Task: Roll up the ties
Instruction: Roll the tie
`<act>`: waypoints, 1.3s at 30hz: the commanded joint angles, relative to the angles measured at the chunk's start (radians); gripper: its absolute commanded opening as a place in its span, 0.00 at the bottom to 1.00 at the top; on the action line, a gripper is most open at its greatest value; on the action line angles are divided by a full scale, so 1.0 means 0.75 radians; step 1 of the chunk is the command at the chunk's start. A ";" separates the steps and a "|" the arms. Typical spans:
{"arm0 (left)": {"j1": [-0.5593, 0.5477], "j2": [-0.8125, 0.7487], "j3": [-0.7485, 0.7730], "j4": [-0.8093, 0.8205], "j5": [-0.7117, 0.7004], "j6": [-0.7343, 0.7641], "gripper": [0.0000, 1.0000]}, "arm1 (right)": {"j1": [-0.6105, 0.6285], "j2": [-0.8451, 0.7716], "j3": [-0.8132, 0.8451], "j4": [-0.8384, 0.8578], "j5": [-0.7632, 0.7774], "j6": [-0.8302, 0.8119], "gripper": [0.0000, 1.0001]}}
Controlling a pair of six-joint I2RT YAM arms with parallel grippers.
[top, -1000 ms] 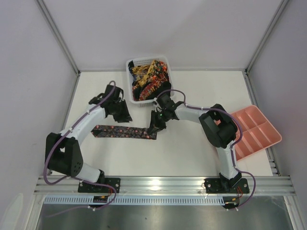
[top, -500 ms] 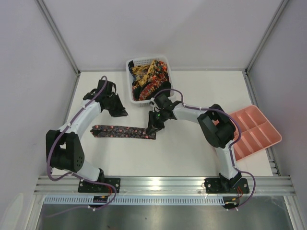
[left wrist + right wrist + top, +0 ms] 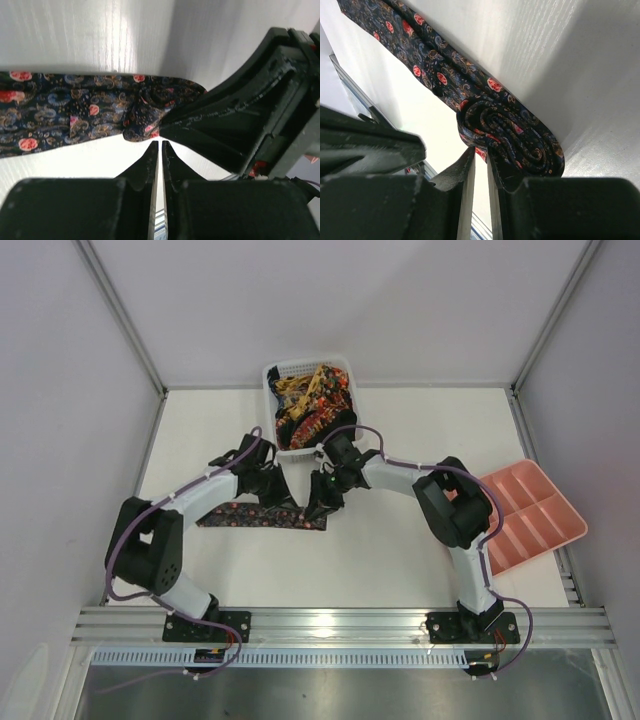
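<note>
The left gripper (image 3: 285, 502) hangs over the tie (image 3: 240, 516) just short of its rolled end, jaws almost together and empty. The tie lies flat along the table (image 3: 400, 560) left of middle — its right end wound into a coil (image 3: 512, 135). The right gripper (image 3: 318, 508) stands at that coil, jaws a narrow slit beside it; whether they pinch fabric is unclear. Behind, at the far edge, a white basket (image 3: 272, 420) holds more ties (image 3: 310, 405); a pink tray (image 3: 530, 515) sits at the right edge.

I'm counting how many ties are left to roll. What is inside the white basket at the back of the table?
The white basket holds a heap of patterned ties in red, orange, yellow and black. They overlap, so no count is possible, and the basket's bottom is covered.
</note>
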 commanded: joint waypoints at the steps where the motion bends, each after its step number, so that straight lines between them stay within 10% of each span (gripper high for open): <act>1: -0.002 0.044 0.005 0.118 0.035 -0.030 0.10 | -0.021 -0.050 -0.023 0.003 0.022 0.001 0.22; 19: -0.019 0.261 0.066 0.196 0.066 -0.034 0.10 | -0.056 -0.146 -0.047 -0.042 -0.029 -0.023 0.28; 32: -0.019 0.285 0.072 0.176 0.055 -0.014 0.09 | -0.234 -0.294 -0.372 0.168 -0.198 -0.052 0.89; 39: -0.019 0.289 0.070 0.163 0.033 -0.003 0.09 | -0.207 -0.198 -0.424 0.395 -0.199 0.048 0.87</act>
